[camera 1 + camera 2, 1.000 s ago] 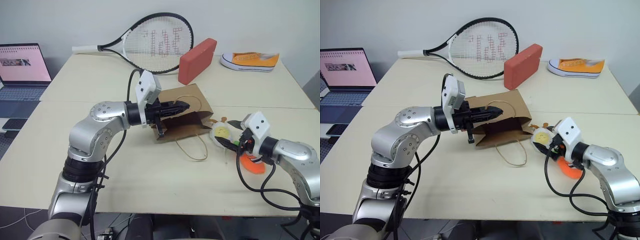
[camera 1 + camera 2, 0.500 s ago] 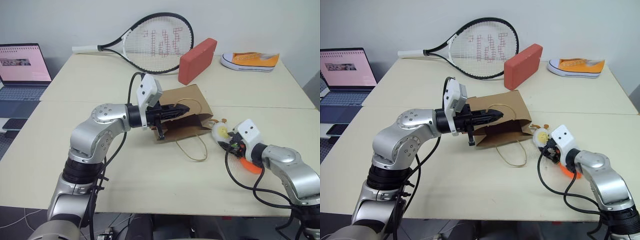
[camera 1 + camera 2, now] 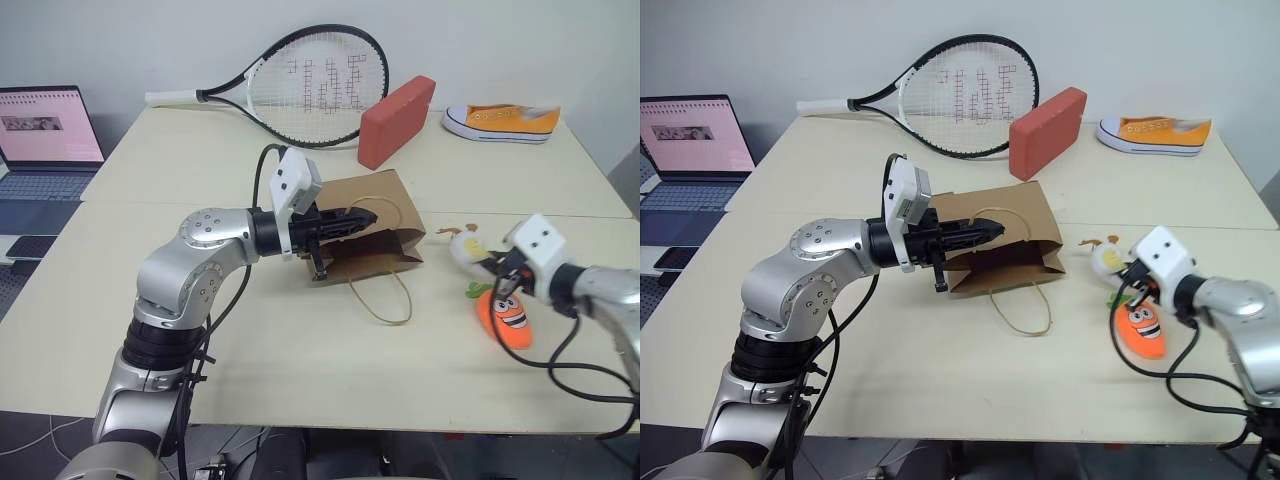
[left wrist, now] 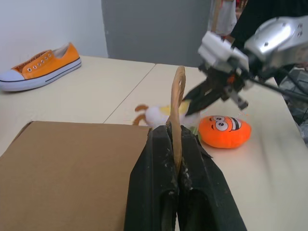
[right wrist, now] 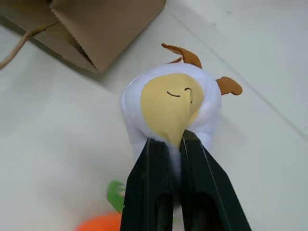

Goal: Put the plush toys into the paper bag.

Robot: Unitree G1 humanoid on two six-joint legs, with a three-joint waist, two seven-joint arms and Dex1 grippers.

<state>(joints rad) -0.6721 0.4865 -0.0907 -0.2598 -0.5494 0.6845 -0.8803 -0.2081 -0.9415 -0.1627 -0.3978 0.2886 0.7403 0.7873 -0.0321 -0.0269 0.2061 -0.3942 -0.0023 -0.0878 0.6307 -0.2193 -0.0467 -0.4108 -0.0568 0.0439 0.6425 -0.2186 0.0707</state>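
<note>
The brown paper bag [image 3: 375, 215] lies on its side mid-table, mouth toward the front. My left gripper [image 3: 368, 214] is shut on the bag's upper loop handle [image 4: 178, 108], holding that side up. The other handle [image 3: 385, 297] rests on the table. Right of the bag, my right gripper [image 5: 174, 144] is shut on the white egg plush with the yellow face [image 5: 171, 106], which hangs just above the table [image 3: 300, 360]. Below it the orange carrot plush [image 3: 508, 317] lies face up with its green top toward the egg.
A red block [image 3: 394, 121], a tennis racket [image 3: 300, 85] and a yellow-orange sneaker [image 3: 500, 121] lie along the table's far side. A laptop [image 3: 45, 140] stands on a lower surface to the left. Bare tabletop stretches in front of the bag.
My right gripper closed on the egg plush and moved it to the right, uncovering the carrot. The left arm stayed still with the bag handle.
</note>
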